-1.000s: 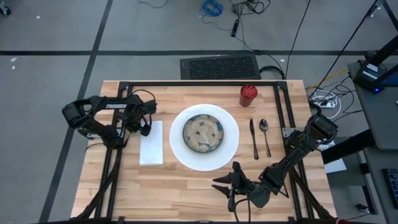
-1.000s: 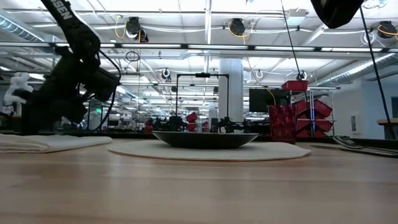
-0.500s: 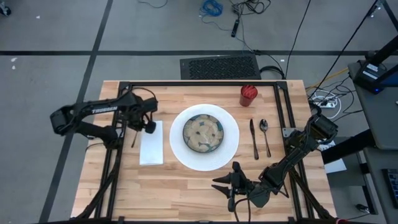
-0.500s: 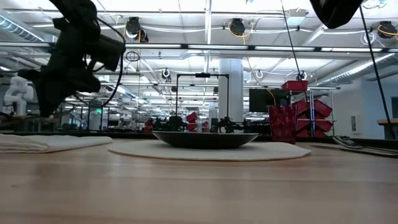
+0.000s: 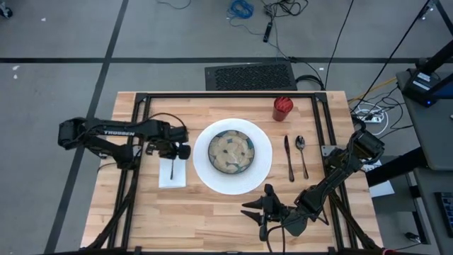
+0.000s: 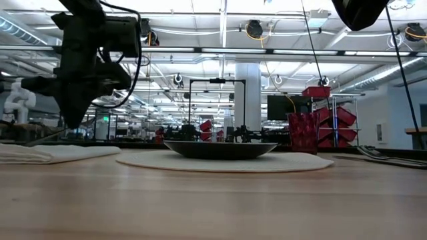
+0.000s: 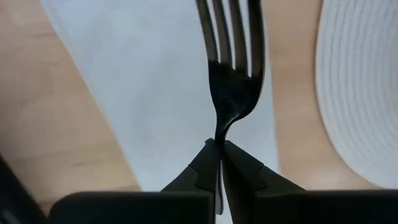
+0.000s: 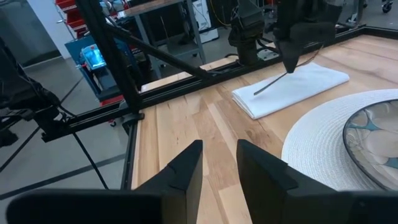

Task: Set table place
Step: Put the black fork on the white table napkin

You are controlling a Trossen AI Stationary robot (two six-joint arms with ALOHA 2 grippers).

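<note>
Left gripper point(image 5: 172, 157), fingers pinching the fork point(image 7: 230, 62), has swung over the napkin point(image 5: 172, 172), ready to lay it; right gripper point(image 5: 259, 209) idles, fingers parted.

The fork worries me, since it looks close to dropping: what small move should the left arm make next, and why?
Probably lower it. The left gripper is shut on the fork, held above the white napkin beside the placemat, not yet resting there.

Light planked wood table point(image 5: 212, 212) with black metal frame, white folded cloth napkin point(image 5: 172, 172), dark glossy metal fork point(image 7: 231, 68) — smooth, white woven-looking placemat point(image 5: 263, 173), glazed patterned bowl point(image 5: 231, 151)
</note>
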